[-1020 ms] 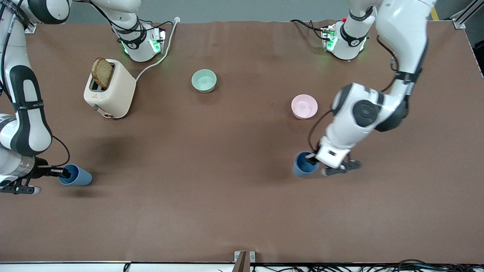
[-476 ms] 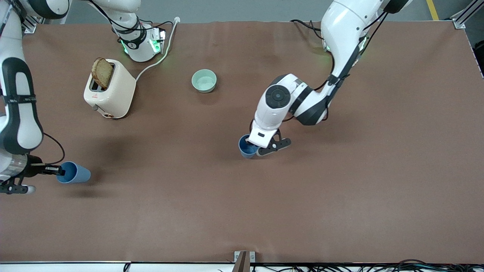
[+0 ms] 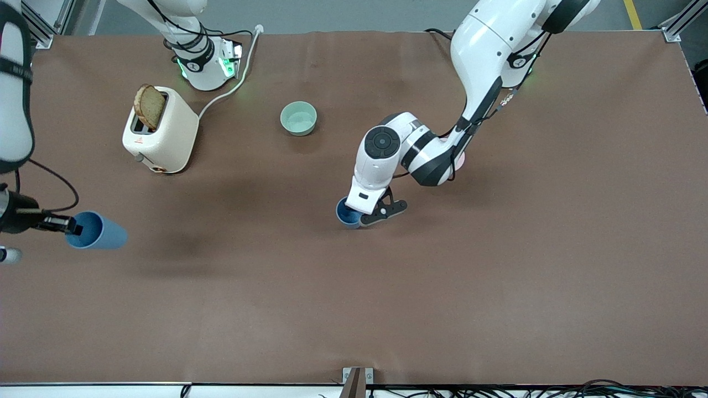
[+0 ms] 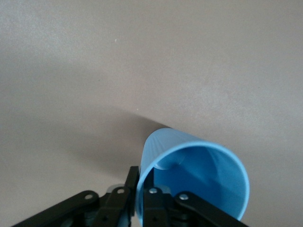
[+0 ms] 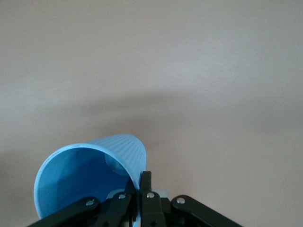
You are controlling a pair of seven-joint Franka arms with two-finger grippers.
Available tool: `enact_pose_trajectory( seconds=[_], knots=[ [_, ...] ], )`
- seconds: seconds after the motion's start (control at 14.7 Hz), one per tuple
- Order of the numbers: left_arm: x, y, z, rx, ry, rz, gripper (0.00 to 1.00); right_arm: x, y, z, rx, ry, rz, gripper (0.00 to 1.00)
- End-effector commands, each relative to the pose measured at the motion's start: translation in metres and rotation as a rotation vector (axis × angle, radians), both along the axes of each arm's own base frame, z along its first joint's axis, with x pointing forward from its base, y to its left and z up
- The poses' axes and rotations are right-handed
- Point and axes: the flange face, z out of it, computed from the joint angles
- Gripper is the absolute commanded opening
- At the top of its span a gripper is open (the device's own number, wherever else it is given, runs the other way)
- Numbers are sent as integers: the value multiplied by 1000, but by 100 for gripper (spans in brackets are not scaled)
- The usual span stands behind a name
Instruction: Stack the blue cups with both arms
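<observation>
Front view: only the tipped blue cup (image 3: 97, 231) higher than before.

brown table (image 3: 498, 304), grey floor (image 3: 332, 14)

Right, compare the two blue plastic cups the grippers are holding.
Pose: the upright tapered blue plastic cup has its mouth up; the tipped tapered blue plastic cup shows its side.
Place: the upright one is at mid-table, the tipped one over the right arm's end.
Holder: the left gripper pinches the upright cup's rim, the right gripper the tipped cup's.
Shared: colour, shape, rim grip.
</observation>
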Motion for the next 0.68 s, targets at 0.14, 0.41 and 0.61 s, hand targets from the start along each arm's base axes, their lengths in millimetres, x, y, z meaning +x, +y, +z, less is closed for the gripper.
enact_pose_trajectory(
  seconds=[0.14, 0.41, 0.61],
  knots=[
    [46, 31, 100, -7, -83, 64, 100, -25, 146, 41, -6, -17, -58, 2],
    [91, 138, 231, 40, -158, 30, 100, -48, 278, 39, 7, -26, -62, 1],
    [90, 217, 297, 125, -147, -85, 100, -65, 361, 11, 24, -19, -51, 1]
  ],
)
